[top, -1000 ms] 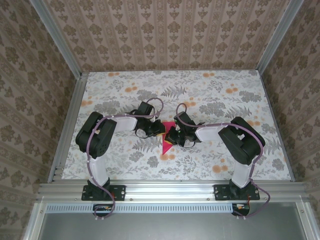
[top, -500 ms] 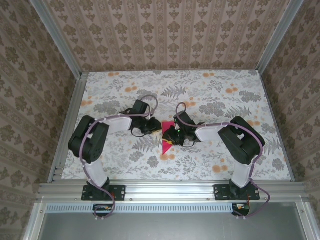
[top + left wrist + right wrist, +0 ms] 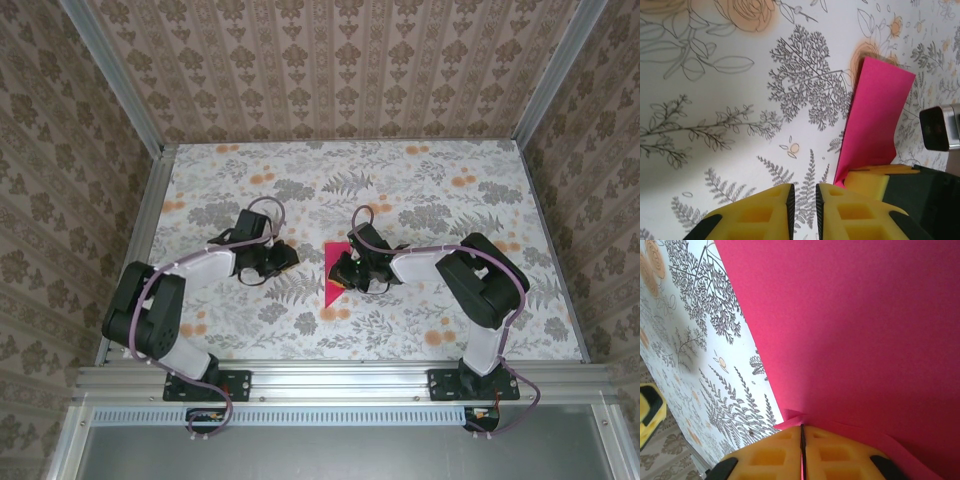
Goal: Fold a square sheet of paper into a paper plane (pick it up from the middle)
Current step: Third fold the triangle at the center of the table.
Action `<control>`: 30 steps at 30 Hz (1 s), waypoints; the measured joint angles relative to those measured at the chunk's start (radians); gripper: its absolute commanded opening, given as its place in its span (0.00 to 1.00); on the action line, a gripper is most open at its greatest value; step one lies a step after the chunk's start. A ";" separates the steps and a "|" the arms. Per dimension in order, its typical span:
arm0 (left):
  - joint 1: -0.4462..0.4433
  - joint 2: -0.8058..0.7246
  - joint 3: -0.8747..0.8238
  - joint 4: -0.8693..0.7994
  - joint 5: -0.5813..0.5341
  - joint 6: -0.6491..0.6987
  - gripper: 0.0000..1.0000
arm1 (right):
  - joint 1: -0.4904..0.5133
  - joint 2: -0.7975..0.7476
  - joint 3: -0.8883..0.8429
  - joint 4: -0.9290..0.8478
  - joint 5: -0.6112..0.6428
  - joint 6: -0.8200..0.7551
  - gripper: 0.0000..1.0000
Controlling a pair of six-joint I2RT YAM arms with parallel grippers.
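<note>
The magenta-pink sheet of paper [image 3: 329, 292] lies folded into a narrow pointed strip at the middle of the table, its tip toward the arms' bases. My right gripper [image 3: 339, 272] is shut on its edge, and the wrist view shows the pink paper [image 3: 850, 330] pinched between the closed yellow fingers [image 3: 802, 426]. My left gripper [image 3: 283, 258] stands off to the left of the paper, not touching it. Its jaws [image 3: 805, 189] show a narrow gap with only tablecloth behind. In that view the paper [image 3: 875, 115] lies to the right, with a right finger [image 3: 867, 184] at its lower end.
A floral tablecloth [image 3: 420, 190] covers the table. Aluminium rails [image 3: 330, 380] border the front and both sides, and patterned walls stand behind them. The left arm's elbow [image 3: 140, 310] sits close to the left rail.
My left arm has drawn back to the left, away from the paper, and its elbow has swung toward the left rail. The right gripper stays on the paper in nearly the same spot.
</note>
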 measured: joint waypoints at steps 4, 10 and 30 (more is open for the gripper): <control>-0.080 -0.018 0.000 -0.006 0.002 0.000 0.19 | 0.001 0.000 0.013 -0.026 0.008 0.000 0.06; -0.198 -0.018 -0.007 0.024 0.026 -0.031 0.15 | 0.001 0.000 0.020 -0.042 0.018 0.001 0.05; -0.308 0.109 -0.031 0.154 0.099 -0.142 0.09 | 0.001 0.007 0.029 -0.048 0.018 0.024 0.03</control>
